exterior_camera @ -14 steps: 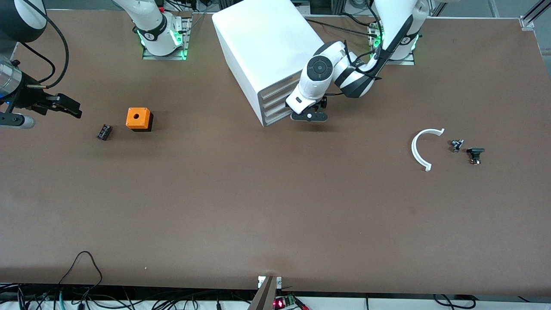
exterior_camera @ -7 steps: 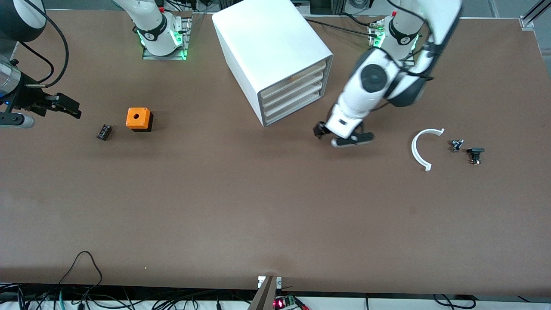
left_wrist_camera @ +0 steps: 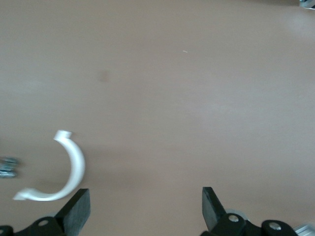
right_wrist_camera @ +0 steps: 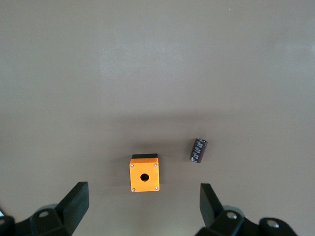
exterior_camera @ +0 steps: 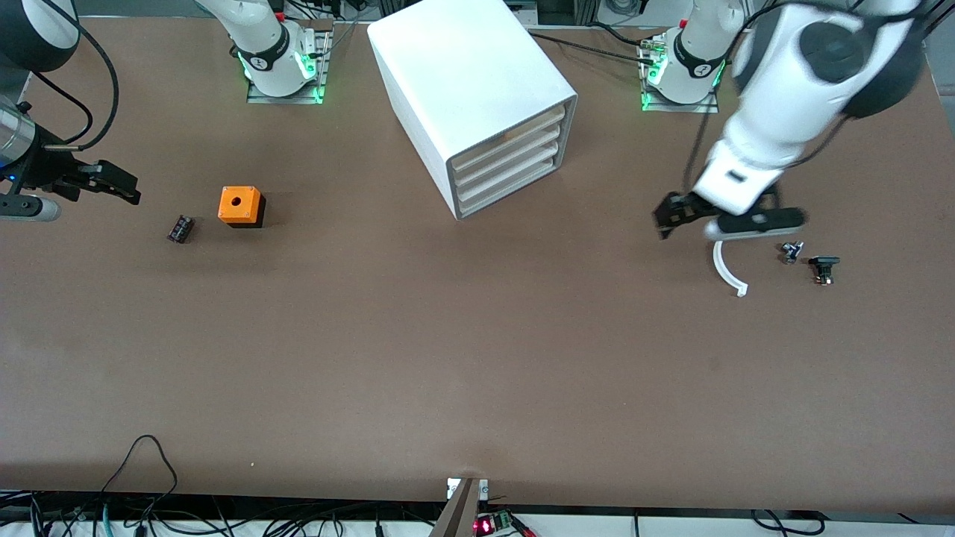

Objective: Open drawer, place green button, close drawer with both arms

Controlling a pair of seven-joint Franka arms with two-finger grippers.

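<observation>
**Left arm leaves the cabinet and swings toward the small parts**

Nearest the front camera, toward the left arm's end of the table, lie a small black part point(exterior_camera: 823, 268) and a smaller grey one point(exterior_camera: 791, 251). Both are hard and angular. I cannot tell which of them, if either, is the button, since no green cap shows. Beside them lies a thin white arc point(exterior_camera: 725, 271) of smooth, rigid plastic, shaped like a half ring.

The left gripper point(exterior_camera: 715, 218) now hangs over that arc with its jaws spread wide and nothing between them. A second ago it was at the front of the cabinet, level with the lowest tray. It has since crossed the bare brown table point(exterior_camera: 477, 358), which is matte and faintly mottled.

Toward the right arm's end are a dark ribbed cylinder point(exterior_camera: 180, 228) and a glossy orange box point(exterior_camera: 240, 206), which has a round hole in its top and a black base. The right gripper point(exterior_camera: 112, 186) waits above that end exactly as before, wide open and empty.

Farthest from the camera stands the white cabinet point(exterior_camera: 462, 74), boxy with sharp, straight edges. The drawer point(exterior_camera: 515, 181) sits flush under the two above it and looks shut. Judging by that, opening is not yet done, and the left arm seems to be going for a part first.
</observation>
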